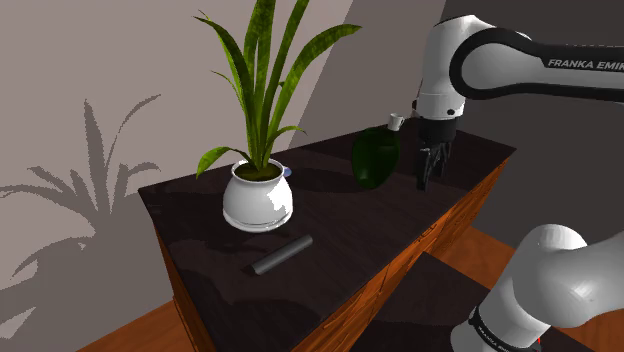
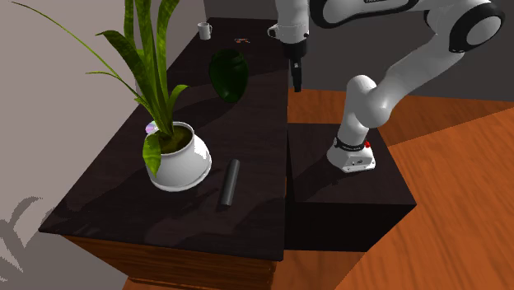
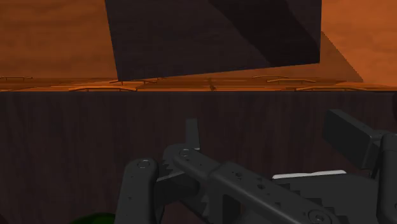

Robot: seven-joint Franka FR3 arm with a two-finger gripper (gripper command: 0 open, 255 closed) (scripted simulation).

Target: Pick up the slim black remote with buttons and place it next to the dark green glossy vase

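Dark grey remote (image 1: 282, 254) is laid well to the shoulder view's left of the gripper (image 1: 428, 182), whose jaws are parted and empty; the arm (image 1: 520, 68) is lettered "FRANKA EMI".

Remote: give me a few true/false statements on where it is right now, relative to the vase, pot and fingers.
1. The remote lies flat on the dark cabinet top. True.
2. The gripper has the remote between its fingers. False: it holds nothing and hangs near the dark green vase.
3. The remote lies close to the white plant pot. True.
4. The remote touches the vase. False: they are well apart, and the remote lies nearer the pot.
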